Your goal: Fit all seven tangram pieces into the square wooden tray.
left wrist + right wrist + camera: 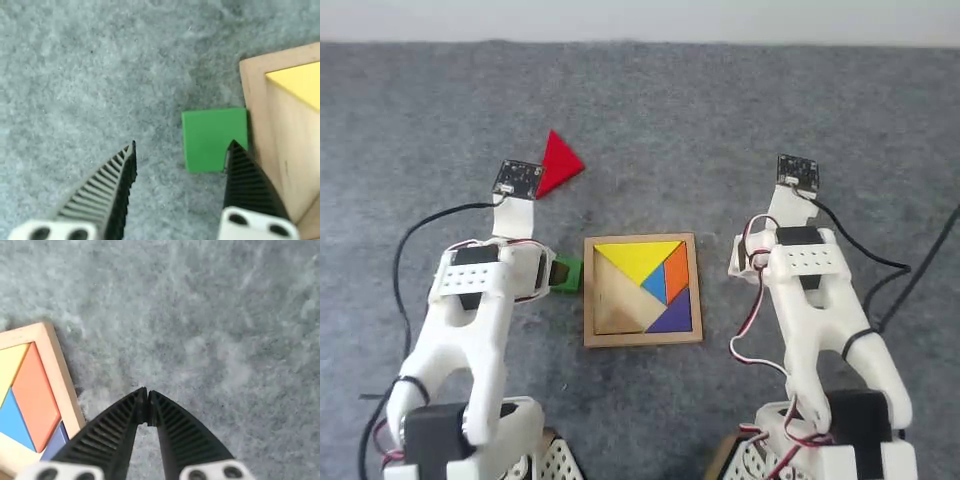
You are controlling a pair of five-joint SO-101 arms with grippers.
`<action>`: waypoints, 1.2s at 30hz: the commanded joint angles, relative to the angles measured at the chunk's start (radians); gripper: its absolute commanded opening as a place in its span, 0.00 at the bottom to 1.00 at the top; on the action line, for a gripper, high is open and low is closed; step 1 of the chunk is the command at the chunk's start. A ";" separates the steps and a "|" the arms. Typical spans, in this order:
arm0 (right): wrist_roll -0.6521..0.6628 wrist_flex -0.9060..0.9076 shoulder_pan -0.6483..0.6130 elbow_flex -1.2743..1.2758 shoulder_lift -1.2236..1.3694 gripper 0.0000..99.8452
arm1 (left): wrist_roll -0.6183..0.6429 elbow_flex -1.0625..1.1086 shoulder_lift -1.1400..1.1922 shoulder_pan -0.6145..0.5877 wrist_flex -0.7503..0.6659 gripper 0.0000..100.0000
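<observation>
Left pincer (pixel 182 146) spread wide, low over green square (pixel 212 137) just beside tray (pixel 642 340), left rim, frame centre. Right pincer (pixel 146 392) pinched shut, empty, right of tray. Seated: yellow (pixel 638 260), orange (pixel 678 272), blue (pixel 655 287), purple (pixel 672 318); left half bare. Red triangle (pixel 558 162) loose on table (pixel 720 120), upper left.

The left arm (pixel 470 330) is seen at 8 o'clock in the high view, stretched toward 12 o'clock, wrist tipped downward. The left gripper (pixel 182 146) is held wide apart, both ribbed fingers (pixel 117 185) pointed down. The right arm (pixel 820 320) is set at 4 o'clock, likewise stretched toward 12 o'clock. The right gripper (pixel 147 394) is pressed closed, tips touching.
</observation>
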 commanded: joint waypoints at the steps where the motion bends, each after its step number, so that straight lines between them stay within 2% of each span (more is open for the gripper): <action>1: -0.005 -0.016 0.010 -0.006 -0.024 0.01 | -0.014 -0.028 -0.029 -0.006 -0.008 0.27; 11: -0.005 -0.035 0.010 -0.002 -0.022 0.01 | -0.026 -0.024 -0.029 -0.012 -0.005 0.24; 14: -0.005 -0.035 0.010 -0.002 -0.022 0.01 | 0.009 -0.019 -0.029 -0.029 0.002 0.24; 20: -0.005 -0.035 0.007 -0.002 -0.022 0.01 | 0.005 -0.019 -0.040 -0.032 0.051 0.24; 24: -0.005 -0.036 0.002 -0.005 -0.024 0.01 | -0.005 -0.016 -0.040 0.028 0.078 0.24; 36: -0.005 -0.044 0.002 -0.006 -0.021 0.01 | 0.106 -0.035 -0.026 0.138 0.075 0.25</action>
